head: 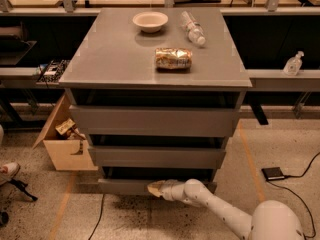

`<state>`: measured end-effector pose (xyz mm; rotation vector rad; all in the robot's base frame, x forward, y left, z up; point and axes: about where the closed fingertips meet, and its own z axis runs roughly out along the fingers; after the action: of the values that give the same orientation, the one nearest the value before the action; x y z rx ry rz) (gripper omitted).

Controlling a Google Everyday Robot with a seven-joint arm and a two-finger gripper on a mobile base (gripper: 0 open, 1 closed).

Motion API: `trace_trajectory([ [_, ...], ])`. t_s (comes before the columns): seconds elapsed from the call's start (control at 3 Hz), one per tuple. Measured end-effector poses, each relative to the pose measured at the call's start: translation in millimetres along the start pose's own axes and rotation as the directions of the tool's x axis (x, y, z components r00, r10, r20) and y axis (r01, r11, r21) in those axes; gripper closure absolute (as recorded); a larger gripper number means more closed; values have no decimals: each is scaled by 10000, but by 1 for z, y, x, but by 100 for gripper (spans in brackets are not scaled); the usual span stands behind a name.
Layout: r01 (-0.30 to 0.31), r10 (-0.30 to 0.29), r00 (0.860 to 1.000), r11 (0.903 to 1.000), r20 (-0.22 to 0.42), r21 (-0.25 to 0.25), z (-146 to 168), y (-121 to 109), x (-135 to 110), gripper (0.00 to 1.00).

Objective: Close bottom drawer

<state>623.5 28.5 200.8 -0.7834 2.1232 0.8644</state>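
Your tan-tipped gripper (156,188) is resting against the bottom drawer (120,185), on its flat grey front; it is shut.

The gripper (155,188) sits low against the front of the bottom drawer (120,185), at about the middle of that front's width, with its pale tan tip pointing left along the panel and seeming to touch it. A rounded white wrist joint (194,190) lies just right of the gripper, level with the drawer front. From there the white arm (225,215) slopes down and to the right, away from the drawer, to a large rounded white housing (277,224) at the lower right edge of the view.
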Motion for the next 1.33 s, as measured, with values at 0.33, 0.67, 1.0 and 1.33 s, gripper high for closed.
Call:
trace_trajectory([
  [0.33, -5, 5, 10000, 10000, 13, -45, 3, 0, 1, 100],
  [0.67, 187, -189, 9995, 9998, 272, 50, 17, -14, -5, 100],
  [1.0, 217, -219, 9993, 9997, 318, 66, 19, -16, -6, 100],
  [1.33, 423, -432, 9970, 9990, 648, 144, 30, -29, -16, 100],
])
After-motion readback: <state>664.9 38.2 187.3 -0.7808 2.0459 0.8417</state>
